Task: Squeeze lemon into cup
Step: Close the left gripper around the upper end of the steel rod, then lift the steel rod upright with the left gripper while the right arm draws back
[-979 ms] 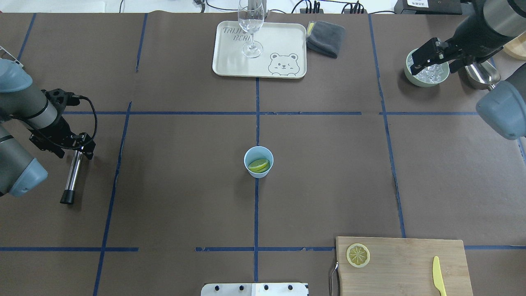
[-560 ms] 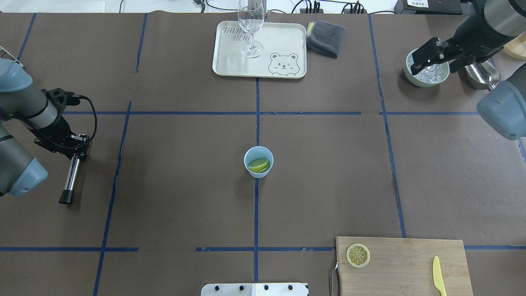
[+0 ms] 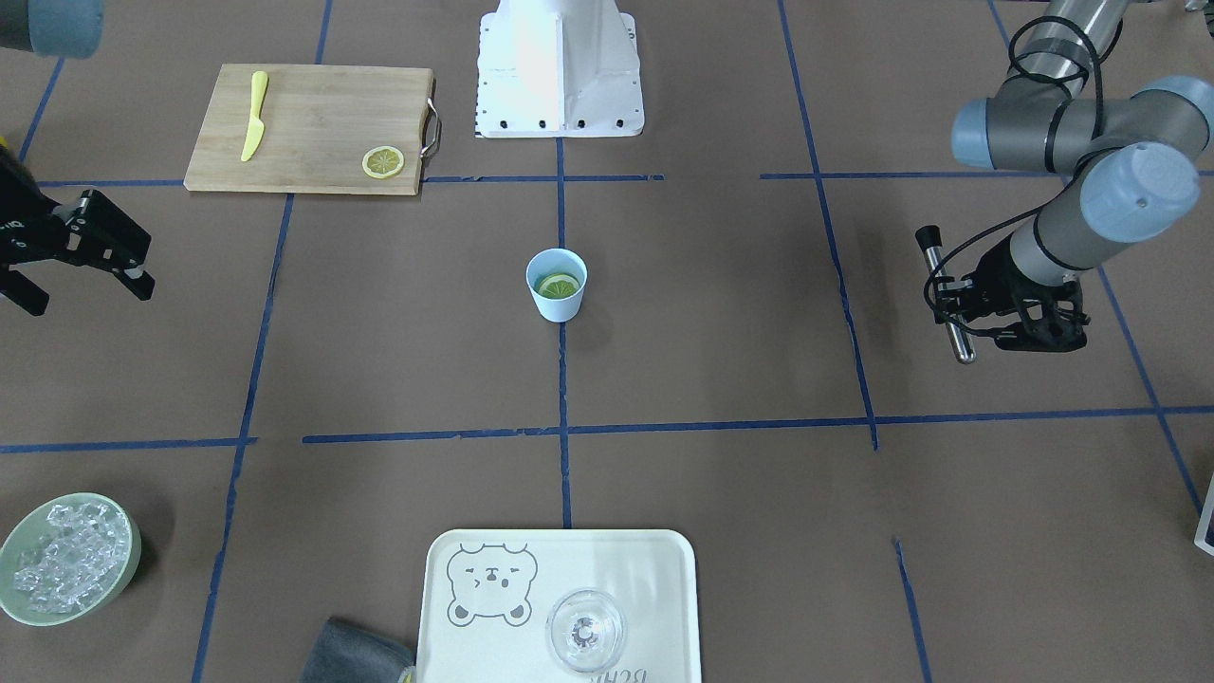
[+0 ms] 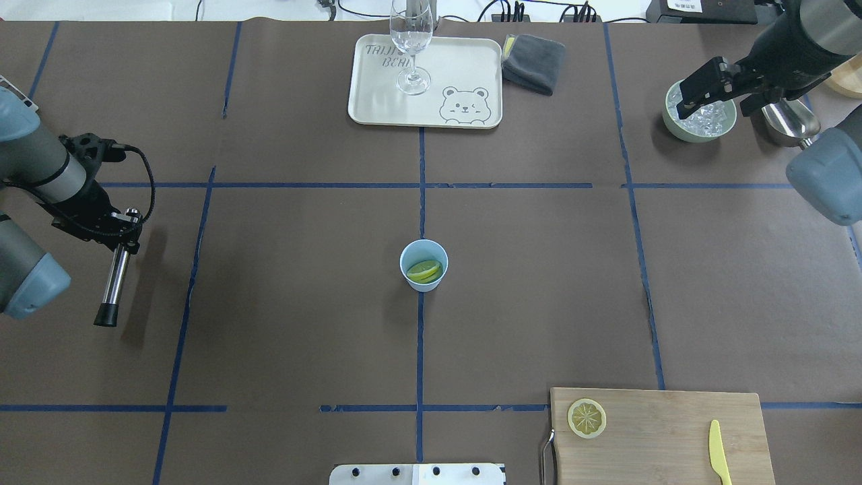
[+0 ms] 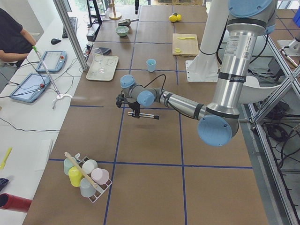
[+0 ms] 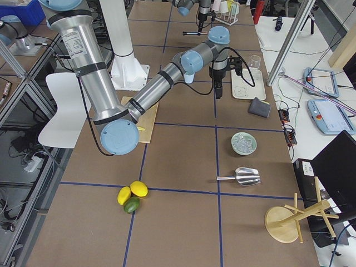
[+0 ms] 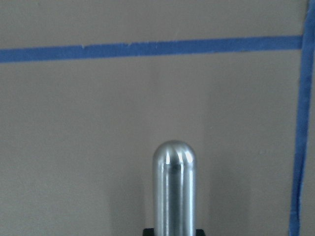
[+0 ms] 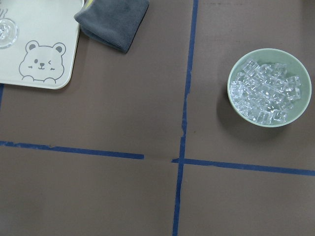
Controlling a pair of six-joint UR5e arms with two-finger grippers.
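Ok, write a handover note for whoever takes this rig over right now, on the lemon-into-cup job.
Left gripper: shut on a steel rod, held off to the robot's left, well away from the cup.
Right gripper: open, empty, raised on the robot's right.
Cup: upright at table centre, lemon slices inside.
Spare lemon slice: on the cutting board, apart from the yellow knife.
Done: lemon in cup.
Left: probably pressing the slices with the rod. Whether they are already squeezed cannot be told.

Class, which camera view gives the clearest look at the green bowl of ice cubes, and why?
The right wrist-mounted view: the green bowl sits whole and large, cubes distinct. Overhead, the right gripper covers part of it; front-facing sets it at the frame's edge; exterior right shows it small, exterior left tiny.
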